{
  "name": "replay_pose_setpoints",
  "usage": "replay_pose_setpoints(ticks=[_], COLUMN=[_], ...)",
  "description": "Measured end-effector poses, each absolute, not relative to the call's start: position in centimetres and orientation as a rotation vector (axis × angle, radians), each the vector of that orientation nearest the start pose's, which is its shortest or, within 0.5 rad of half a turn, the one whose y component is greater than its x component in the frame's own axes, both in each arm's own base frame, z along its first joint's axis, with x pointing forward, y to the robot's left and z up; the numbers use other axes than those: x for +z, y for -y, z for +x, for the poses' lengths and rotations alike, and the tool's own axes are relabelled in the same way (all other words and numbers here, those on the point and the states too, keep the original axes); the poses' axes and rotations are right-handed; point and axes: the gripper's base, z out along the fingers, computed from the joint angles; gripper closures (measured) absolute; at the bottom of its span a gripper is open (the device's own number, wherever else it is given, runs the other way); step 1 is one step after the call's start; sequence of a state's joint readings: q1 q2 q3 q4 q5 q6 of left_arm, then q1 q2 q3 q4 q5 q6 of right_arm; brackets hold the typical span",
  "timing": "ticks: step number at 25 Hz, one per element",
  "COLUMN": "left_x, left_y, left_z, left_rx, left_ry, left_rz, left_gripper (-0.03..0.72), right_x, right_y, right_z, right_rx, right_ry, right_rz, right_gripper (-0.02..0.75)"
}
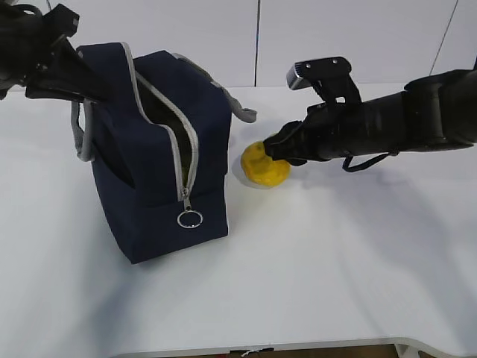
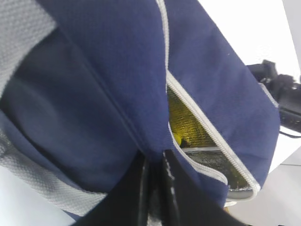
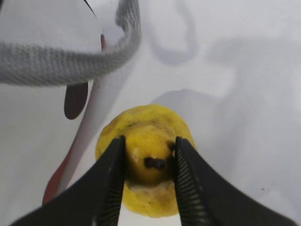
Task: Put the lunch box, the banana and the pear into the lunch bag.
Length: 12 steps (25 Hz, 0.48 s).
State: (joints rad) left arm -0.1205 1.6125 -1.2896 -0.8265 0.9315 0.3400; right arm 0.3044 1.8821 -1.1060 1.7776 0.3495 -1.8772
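The navy lunch bag (image 1: 156, 171) stands upright at left with its grey zipper open. My left gripper (image 2: 155, 165) is shut on a fold of the bag's fabric at the edge of the opening. Inside the opening (image 2: 197, 136) a small bit of yellow with a dark tip (image 2: 177, 137) shows, which looks like the banana. I cannot make out the lunch box. The lumpy yellow pear (image 1: 262, 170) is held just off the table, right of the bag. My right gripper (image 3: 149, 140) straddles the pear (image 3: 146, 188), both fingers pressed to its sides around the dark stem.
The white table (image 1: 335, 261) carries only the bag. The bag's grey webbing handle (image 3: 61, 66) hangs just above and left of the pear. A metal ring pull (image 1: 190, 218) dangles low on the bag's front. My left arm (image 1: 45, 60) reaches in from the top left.
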Motion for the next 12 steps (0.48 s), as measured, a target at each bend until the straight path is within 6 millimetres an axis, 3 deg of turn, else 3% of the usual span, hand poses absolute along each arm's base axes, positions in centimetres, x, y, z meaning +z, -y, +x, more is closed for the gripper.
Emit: replay_pose_setpoints(ticks=[12], left_x=[30.6], left_y=[9.4], left_z=[33.2], left_rx=[-0.943], left_ry=[-2.520], left_rz=[0.108], left_gripper=[0.691], right_x=[21.9], right_y=[-13.6], right_z=[37.0], right_rx=[0.295], right_ry=[-2.048], right_rz=[-0.632], right_gripper=[0.468])
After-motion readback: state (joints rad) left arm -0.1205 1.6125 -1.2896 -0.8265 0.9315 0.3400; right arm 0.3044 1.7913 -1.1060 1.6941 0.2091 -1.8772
